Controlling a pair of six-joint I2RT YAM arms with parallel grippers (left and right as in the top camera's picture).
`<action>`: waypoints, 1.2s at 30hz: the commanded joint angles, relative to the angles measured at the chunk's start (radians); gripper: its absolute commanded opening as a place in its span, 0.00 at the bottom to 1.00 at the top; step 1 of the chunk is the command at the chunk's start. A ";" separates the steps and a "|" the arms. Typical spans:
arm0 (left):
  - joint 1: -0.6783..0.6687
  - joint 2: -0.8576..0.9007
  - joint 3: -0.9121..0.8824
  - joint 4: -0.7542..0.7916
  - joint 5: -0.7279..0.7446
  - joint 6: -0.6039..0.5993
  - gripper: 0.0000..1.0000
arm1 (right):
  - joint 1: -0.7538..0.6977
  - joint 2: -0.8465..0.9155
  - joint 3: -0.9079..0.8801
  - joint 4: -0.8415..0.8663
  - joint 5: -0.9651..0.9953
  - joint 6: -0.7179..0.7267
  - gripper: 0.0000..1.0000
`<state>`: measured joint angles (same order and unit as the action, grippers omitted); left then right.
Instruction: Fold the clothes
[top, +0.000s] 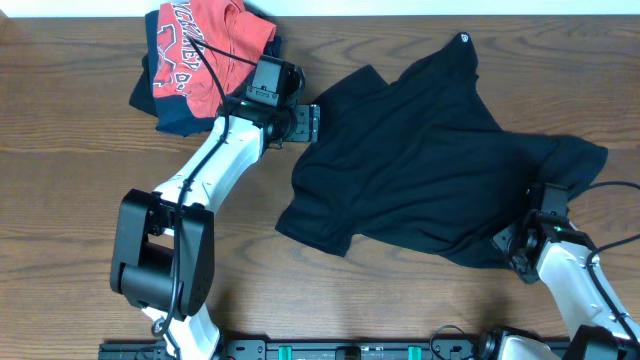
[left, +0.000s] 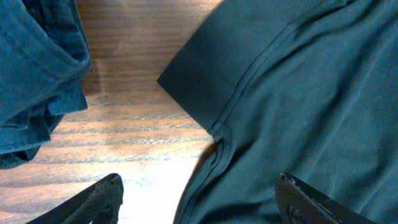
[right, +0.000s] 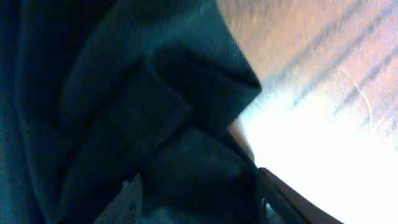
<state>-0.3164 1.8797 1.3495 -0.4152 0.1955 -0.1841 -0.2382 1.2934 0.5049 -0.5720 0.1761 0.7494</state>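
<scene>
The black T-shirt (top: 420, 160) lies crumpled on the wooden table, its small white emblem (top: 463, 39) at the far edge. My left gripper (top: 312, 122) is open at the shirt's left sleeve. In the left wrist view (left: 199, 186) one finger is over bare table and the other over the shirt (left: 298, 93), by the sleeve seam. My right gripper (top: 515, 250) is at the shirt's near right edge. In the right wrist view (right: 198, 186) its fingers stand apart on either side of a bunched fold of the black fabric (right: 124, 93).
A red shirt with white lettering (top: 200, 45) lies on a dark navy garment (top: 160, 110) at the back left, close behind my left gripper. The navy cloth also shows in the left wrist view (left: 37, 74). Bare wood table (top: 70, 180) lies left and front.
</scene>
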 joint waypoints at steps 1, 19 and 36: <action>-0.004 -0.003 0.002 0.003 0.001 -0.009 0.80 | -0.047 0.008 -0.001 0.027 -0.020 -0.021 0.47; -0.004 0.073 0.002 0.002 0.002 -0.009 0.80 | -0.169 0.007 0.117 -0.125 -0.163 -0.250 0.01; -0.004 0.073 0.003 0.007 0.002 -0.009 0.80 | -0.196 0.006 0.449 -0.797 -0.375 -0.373 0.01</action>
<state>-0.3164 1.9491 1.3495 -0.4107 0.1959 -0.1841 -0.4278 1.3025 0.9520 -1.3445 -0.1009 0.4080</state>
